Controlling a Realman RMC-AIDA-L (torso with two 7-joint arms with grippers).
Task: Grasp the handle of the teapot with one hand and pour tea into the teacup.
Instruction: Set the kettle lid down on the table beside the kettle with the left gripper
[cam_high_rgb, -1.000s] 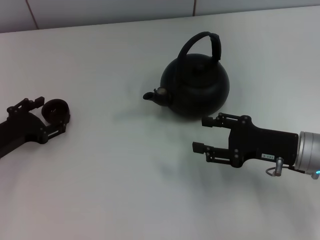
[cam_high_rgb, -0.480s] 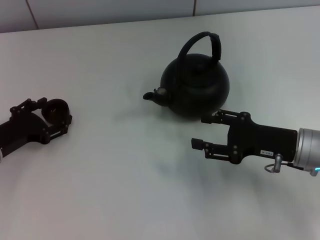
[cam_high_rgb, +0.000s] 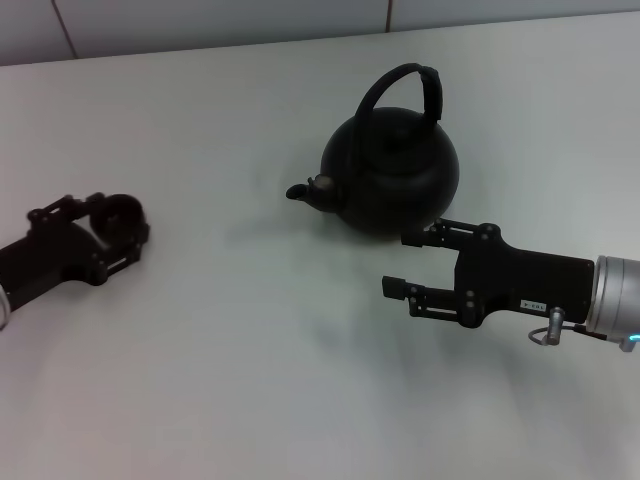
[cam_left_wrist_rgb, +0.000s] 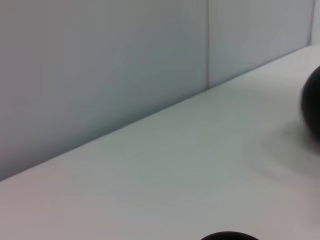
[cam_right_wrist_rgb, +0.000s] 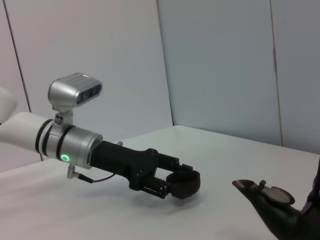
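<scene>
While the teacup (cam_high_rgb: 112, 218) is clasped between the left gripper (cam_high_rgb: 115, 232) fingers at table left, the right gripper (cam_high_rgb: 408, 264) is held spread and empty just beside the teapot (cam_high_rgb: 392, 176), handle (cam_high_rgb: 408, 84) untouched.

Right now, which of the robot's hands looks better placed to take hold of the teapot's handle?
The right hand: it sits open just in front of the teapot, below its handle. The left hand is far off, around the teacup.
</scene>
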